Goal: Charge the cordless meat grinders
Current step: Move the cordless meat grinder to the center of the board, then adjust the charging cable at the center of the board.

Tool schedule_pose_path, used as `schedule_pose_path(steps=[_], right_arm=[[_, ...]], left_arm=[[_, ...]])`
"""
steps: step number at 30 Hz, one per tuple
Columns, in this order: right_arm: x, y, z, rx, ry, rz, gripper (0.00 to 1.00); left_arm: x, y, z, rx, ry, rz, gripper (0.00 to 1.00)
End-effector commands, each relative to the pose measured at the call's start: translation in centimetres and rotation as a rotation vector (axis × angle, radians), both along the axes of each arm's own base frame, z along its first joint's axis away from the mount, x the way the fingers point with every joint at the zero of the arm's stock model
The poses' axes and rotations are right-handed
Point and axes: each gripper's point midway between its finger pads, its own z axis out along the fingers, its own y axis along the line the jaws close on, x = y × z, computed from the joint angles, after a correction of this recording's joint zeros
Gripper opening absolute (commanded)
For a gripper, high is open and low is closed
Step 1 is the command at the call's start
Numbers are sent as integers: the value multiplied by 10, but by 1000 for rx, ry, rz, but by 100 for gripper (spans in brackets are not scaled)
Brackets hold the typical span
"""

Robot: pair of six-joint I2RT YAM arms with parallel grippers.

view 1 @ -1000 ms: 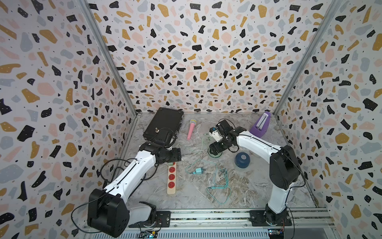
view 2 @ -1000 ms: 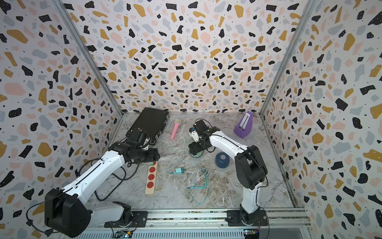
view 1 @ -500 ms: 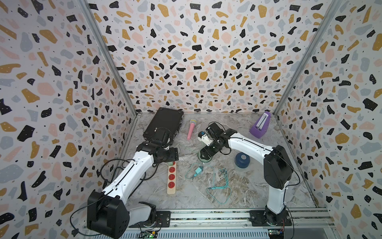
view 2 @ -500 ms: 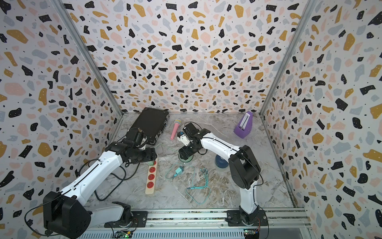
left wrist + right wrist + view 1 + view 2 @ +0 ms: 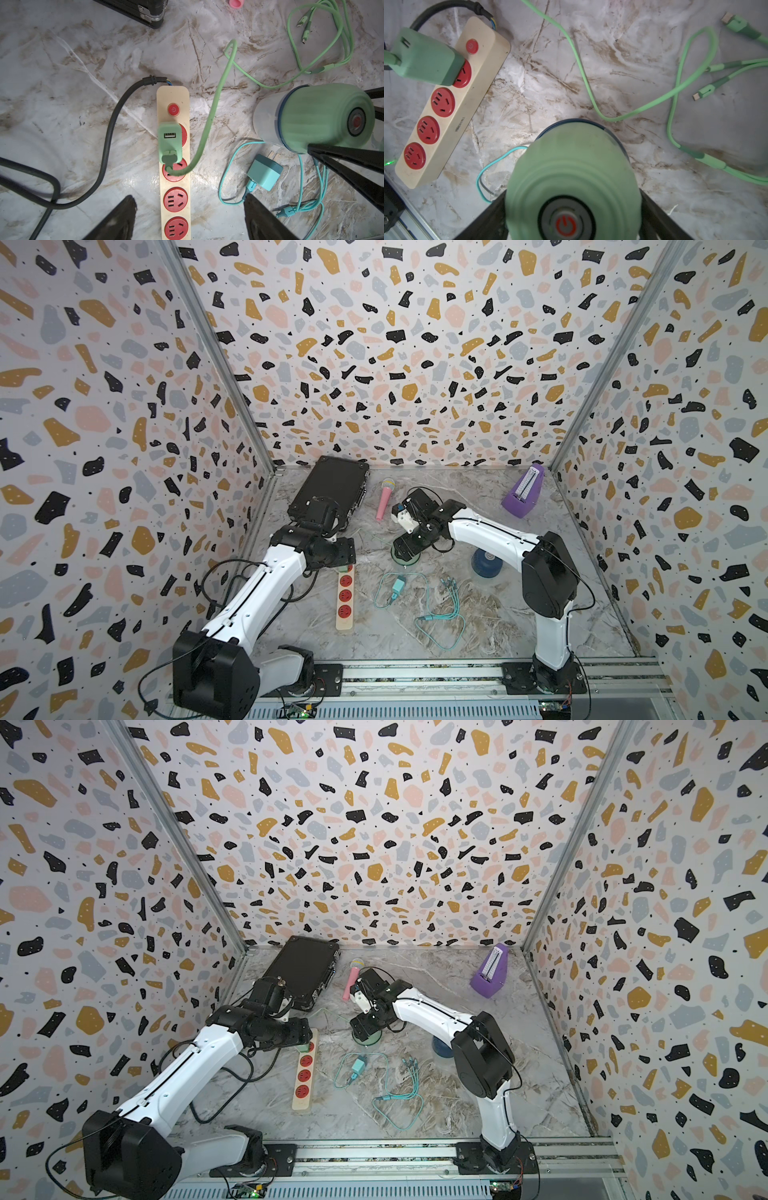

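My right gripper (image 5: pixel 572 195) is shut on the mint green meat grinder (image 5: pixel 571 166), one finger on each side of its dome; the round button shows a red power sign. In both top views this grinder (image 5: pixel 405 558) (image 5: pixel 368 1038) stands on the floor just right of the power strip (image 5: pixel 345 601). The navy meat grinder (image 5: pixel 485 563) sits further right, partly behind the right arm. My left gripper (image 5: pixel 189 199) hangs open over the strip with nothing between its fingers. A green adapter (image 5: pixel 169 141) is plugged into the strip, and its green cable (image 5: pixel 214 108) runs off with loose ends (image 5: pixel 704 91).
A teal adapter (image 5: pixel 265 174) and its teal cable (image 5: pixel 440 614) lie loose in front of the green grinder. At the back are a black case (image 5: pixel 332 489), a pink microphone (image 5: pixel 384 499) and a purple metronome (image 5: pixel 524 492). The strip's black cord (image 5: pixel 108 133) curls left.
My right gripper has slid the mint green grinder leftward, toward the power strip. The left arm has barely moved.
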Motion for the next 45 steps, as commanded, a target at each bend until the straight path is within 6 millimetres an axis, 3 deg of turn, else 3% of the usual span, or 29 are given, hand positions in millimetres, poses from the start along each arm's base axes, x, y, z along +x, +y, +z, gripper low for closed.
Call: schedule_pose_path(steps=[1,5,11,18,21,25,29,34,38,45], right_arm=[[-5,-12,-6,-53,46,-50,72],[-9,-8,10,-23,42,-1,84],[-12,-11,49,54,-3,35,93],[-9,-21,57,92,24,24,96],[1,-31,63,89,1,-6,96],[29,-56,65,75,-19,-114,90],[56,-73,53,46,-12,-213,79],[92,-82,35,50,-13,-332,71],[112,-88,10,-3,-1,-376,70],[144,-124,-25,-121,-38,-501,75]], left_arm=[[5,-5,13,-24,-26,-24,81],[5,-8,14,-36,-23,-41,81],[5,-15,18,-66,-24,-71,81],[5,-18,19,-77,-22,-88,81],[5,-18,20,-76,-24,-92,81],[7,-19,25,-77,-35,-103,81],[8,-19,30,-77,-41,-109,80],[7,-21,35,-85,-50,-115,80],[7,-22,34,-98,-42,-110,79],[6,-24,34,-115,-37,-108,79]])
